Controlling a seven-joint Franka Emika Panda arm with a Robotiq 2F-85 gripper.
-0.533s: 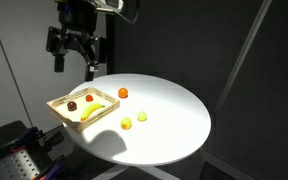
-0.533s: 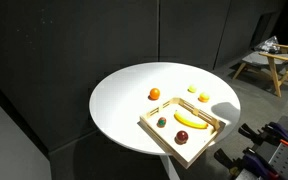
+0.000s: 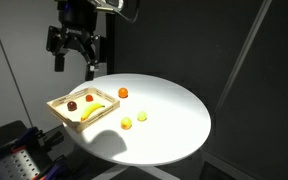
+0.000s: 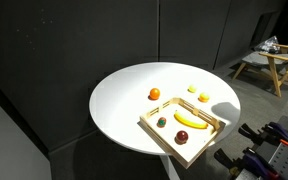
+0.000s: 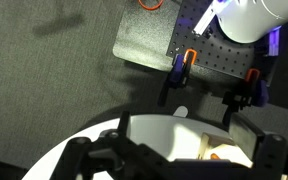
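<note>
Gripper: the gripper (image 3: 74, 64) hangs high above the wooden tray (image 3: 52, 104), jaws spread wide and holding nothing.
Tray: the wooden tray sits at the rim of the round white table (image 3: 169, 110); in an exterior view its near corner (image 4: 184, 163) appears to jut past that rim, though the angle makes this hard to confirm.
In the tray: a banana (image 3: 92, 113) lies along one side wall, with a red fruit (image 3: 89, 99) and a darker round fruit (image 3: 72, 106) beside it.
Just outside the tray: an orange (image 3: 123, 92) rests near one tray wall, and two small yellow fruits (image 3: 141, 116) lie a little further out.
Open room: beyond the tray and these fruits the tabletop runs bare to its far edge, and open air separates the tray from the gripper.
Past the edge: in the wrist view, two orange-handled clamps (image 5: 187, 60) stand on a perforated board beyond the tray's side of the table.
</note>
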